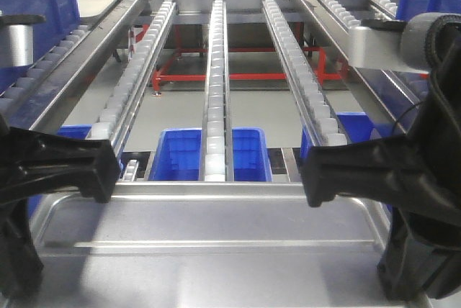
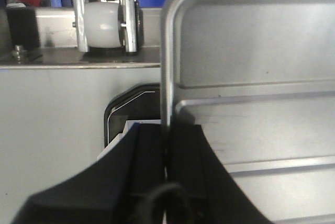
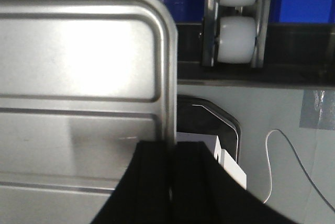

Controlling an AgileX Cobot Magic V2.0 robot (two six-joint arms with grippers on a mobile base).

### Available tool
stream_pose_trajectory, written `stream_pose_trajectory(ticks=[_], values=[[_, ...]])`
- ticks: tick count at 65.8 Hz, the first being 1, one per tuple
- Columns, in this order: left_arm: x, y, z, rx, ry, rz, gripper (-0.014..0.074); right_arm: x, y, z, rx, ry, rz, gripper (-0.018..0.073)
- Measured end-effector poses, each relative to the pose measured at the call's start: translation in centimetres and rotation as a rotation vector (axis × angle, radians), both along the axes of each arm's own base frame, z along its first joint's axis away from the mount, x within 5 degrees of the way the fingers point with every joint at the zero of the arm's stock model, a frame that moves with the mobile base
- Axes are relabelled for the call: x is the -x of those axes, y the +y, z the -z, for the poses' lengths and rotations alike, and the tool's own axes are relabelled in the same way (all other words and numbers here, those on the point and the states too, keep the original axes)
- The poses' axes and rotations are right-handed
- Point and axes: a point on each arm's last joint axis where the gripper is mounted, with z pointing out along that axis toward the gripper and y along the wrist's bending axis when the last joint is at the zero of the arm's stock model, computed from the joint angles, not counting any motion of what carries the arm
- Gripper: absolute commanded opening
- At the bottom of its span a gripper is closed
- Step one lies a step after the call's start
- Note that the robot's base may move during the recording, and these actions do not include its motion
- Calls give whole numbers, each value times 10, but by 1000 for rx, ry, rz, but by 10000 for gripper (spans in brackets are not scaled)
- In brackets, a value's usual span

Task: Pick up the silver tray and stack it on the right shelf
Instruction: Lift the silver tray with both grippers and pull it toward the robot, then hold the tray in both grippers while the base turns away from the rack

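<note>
Place: factory or warehouse floor, by the look of it.
Evidence: steel roller rack lanes [image 1: 215, 99] run ahead, blue plastic bins [image 1: 175, 155] beneath, red steel frame [image 1: 238, 76] behind.

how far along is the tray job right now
Done: the silver tray is grabbed, with the left gripper and right gripper each shut on a side rim. In hand: it is held in front of the right shelf, its far edge near the front rollers. Left: setting it onto the rollers and letting go.
</note>
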Motion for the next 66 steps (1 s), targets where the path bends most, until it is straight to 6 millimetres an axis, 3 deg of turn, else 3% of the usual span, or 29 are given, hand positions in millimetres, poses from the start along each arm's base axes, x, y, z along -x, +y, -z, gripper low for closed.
stream_pose_trajectory(ticks=[66], values=[[0,0,0,2,-1,0,-100,0,0,0,2,1,0,59]])
